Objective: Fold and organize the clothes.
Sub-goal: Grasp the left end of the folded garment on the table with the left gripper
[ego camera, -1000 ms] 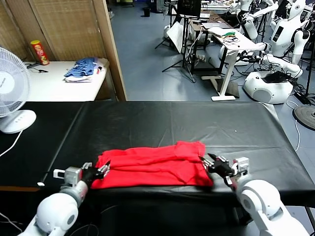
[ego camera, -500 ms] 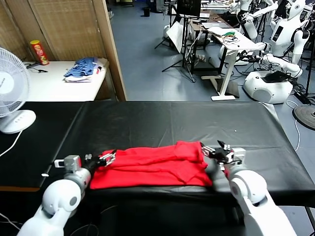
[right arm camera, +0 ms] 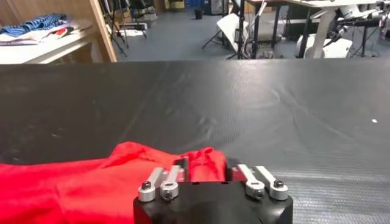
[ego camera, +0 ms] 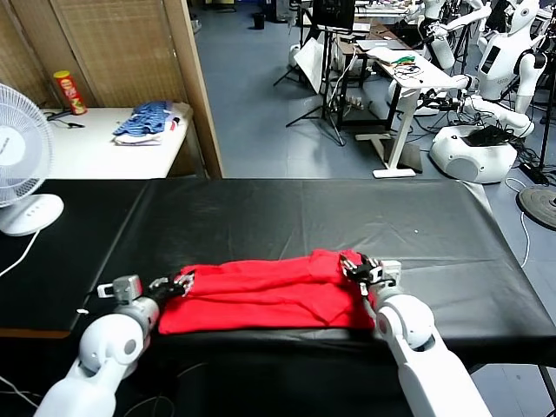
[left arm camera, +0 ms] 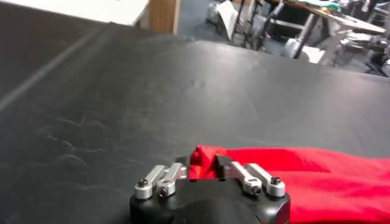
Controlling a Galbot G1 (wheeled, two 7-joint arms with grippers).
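Note:
The clothes are one red T-shirt (ego camera: pixel 261 295), lying as a long folded band across the near part of the black table (ego camera: pixel 304 213). My left gripper (ego camera: pixel 184 282) sits at the band's left end. In the left wrist view this gripper (left arm camera: pixel 203 165) is closing on a bunched corner of the T-shirt (left arm camera: pixel 304 176). My right gripper (ego camera: pixel 356 268) sits at the band's right end. In the right wrist view it (right arm camera: pixel 206 170) is closing on a raised fold of the T-shirt (right arm camera: pixel 73 182). Both are closing on the cloth low, at table level.
A white fan (ego camera: pixel 17 148) stands at the table's far left. Behind it a white side table (ego camera: pixel 95 148) carries a blue-striped garment pile (ego camera: pixel 143 122) and a red can (ego camera: pixel 69 91). A wooden post (ego camera: pixel 195 87) rises behind the table. Other robots (ego camera: pixel 486 87) stand at the back right.
Both grippers lowered onto the shirt's two ends. Both went from open to partly closed around the red cloth.

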